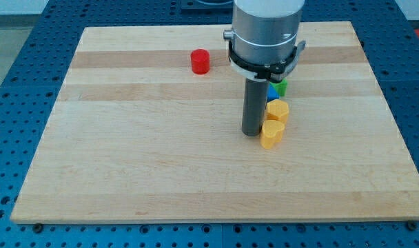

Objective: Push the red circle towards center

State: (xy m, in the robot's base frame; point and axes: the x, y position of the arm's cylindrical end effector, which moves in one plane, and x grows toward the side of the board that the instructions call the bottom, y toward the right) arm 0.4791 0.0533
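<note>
red circle [200, 61] sat near the view's top edge of the wooden board [127, 165], well apart from my tip [251, 132], up and to the view's left of it. my tip, a bare rod with nothing to open or close, rested just left of two yellow blocks [273, 133] [278, 110]. a green block [281, 87] and a blue block [271, 91] lay behind the rod, partly hidden.

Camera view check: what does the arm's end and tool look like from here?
A wide silver-grey cylinder forms the arm's end, ringed at its base by a black clamp band with a small bolt on the view's left. Below it hangs the tool: a straight, dark grey round rod, ending at my tip. No cables or markings show.
</note>
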